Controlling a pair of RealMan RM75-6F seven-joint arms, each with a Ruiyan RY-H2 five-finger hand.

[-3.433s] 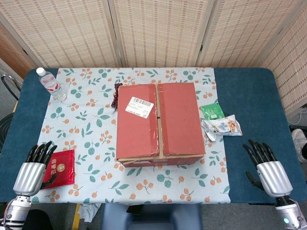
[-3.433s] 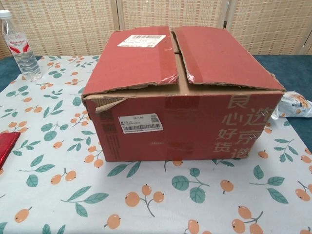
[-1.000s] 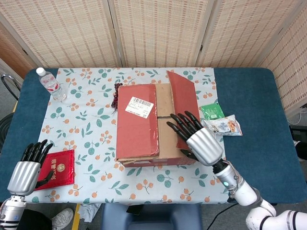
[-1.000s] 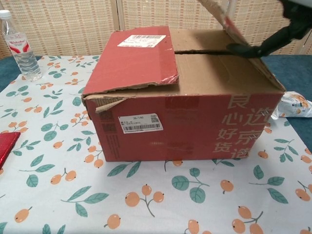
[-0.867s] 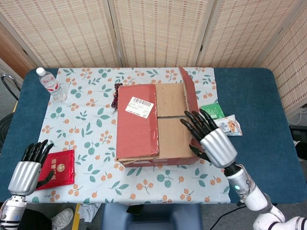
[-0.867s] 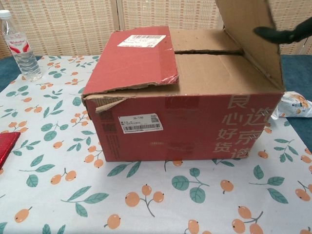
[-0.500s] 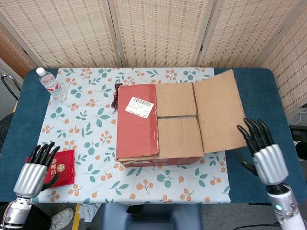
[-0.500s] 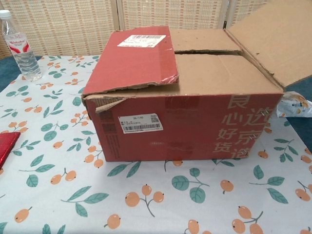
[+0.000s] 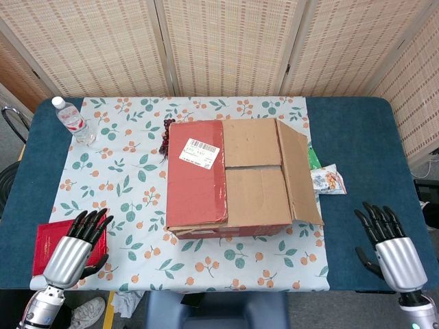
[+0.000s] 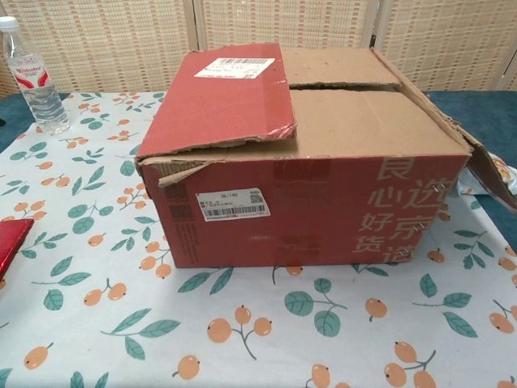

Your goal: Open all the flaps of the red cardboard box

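The red cardboard box (image 9: 206,205) (image 10: 307,210) stands mid-table. Its left top flap (image 9: 197,171) (image 10: 222,101), bearing a white label, lies flat and closed. The right top flap (image 9: 298,171) (image 10: 489,170) hangs folded down over the box's right side. Two brown inner flaps (image 9: 254,171) (image 10: 355,121) lie closed beneath. My left hand (image 9: 77,250) hovers at the near left with fingers spread, holding nothing, over the red booklet. My right hand (image 9: 391,250) is at the near right, fingers spread and empty, away from the box. Neither hand appears in the chest view.
A water bottle (image 9: 72,121) (image 10: 31,77) stands at the far left. A red booklet (image 9: 46,241) lies by my left hand. Snack packets (image 9: 328,179) lie right of the box, dark beads (image 9: 165,137) behind its left corner. A woven screen backs the table.
The right flap has swung from spread wide to hanging down the box's side. My left hand moved right over the booklet. My right hand drew back toward the near edge.
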